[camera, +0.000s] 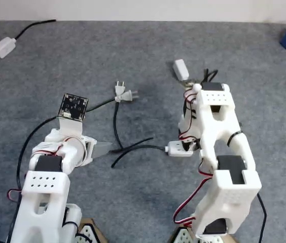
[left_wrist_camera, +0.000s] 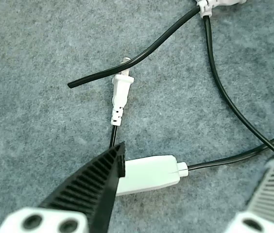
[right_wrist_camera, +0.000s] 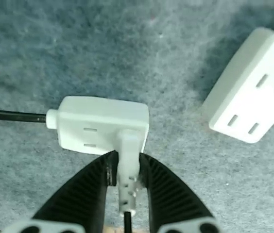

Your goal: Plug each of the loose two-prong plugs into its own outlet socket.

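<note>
Left gripper (left_wrist_camera: 197, 154): jaws wide, short of a white corded socket block (left_wrist_camera: 149, 174) mid-table, with a slim white two-prong plug (left_wrist_camera: 120, 97) lying loose just beyond. Right gripper (right_wrist_camera: 127, 158): clamped on a white moulded plug (right_wrist_camera: 128, 187) pressed against a white rectangular outlet socket (right_wrist_camera: 103, 127), right of centre. Risk: the unanchored socket slides and the prongs miss the slots.

The grey cloth (camera: 82, 61) looks rough, matt and felt-like, whereas the plug (right_wrist_camera: 127, 165) and the outlet socket (right_wrist_camera: 103, 125) are smooth, faintly glossy white plastic and the cord (right_wrist_camera: 10, 115) has a smooth black rubbery sheath.
</note>
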Robot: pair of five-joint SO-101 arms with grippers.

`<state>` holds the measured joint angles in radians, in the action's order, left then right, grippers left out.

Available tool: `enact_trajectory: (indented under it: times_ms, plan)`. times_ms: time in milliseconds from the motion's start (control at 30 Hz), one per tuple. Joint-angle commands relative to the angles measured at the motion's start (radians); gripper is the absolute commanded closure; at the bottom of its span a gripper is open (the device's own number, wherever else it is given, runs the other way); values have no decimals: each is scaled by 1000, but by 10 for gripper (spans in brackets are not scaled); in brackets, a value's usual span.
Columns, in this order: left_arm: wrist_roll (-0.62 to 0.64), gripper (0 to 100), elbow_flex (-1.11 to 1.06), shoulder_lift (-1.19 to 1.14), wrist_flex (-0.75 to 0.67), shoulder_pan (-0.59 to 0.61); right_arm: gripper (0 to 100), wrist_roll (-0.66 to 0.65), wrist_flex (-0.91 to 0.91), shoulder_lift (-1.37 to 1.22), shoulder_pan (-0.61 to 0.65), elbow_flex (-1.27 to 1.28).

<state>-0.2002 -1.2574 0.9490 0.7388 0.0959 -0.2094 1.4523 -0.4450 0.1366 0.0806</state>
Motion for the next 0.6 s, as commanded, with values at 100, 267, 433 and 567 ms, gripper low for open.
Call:
enact_trajectory:
  times_ms: [100,267,433,567]
  plan:
    - [-2,585,13,19,-17,-8,991,5,-42,-81,7,5]
    - [-2,585,13,19,-17,-8,991,8,-42,-25,10,8]
    - [-2,585,13,19,-17,-13,991,3,-42,-77,8,4]
    - [-3,585,10,19,-15,-13,991,3,-47,-114,5,4]
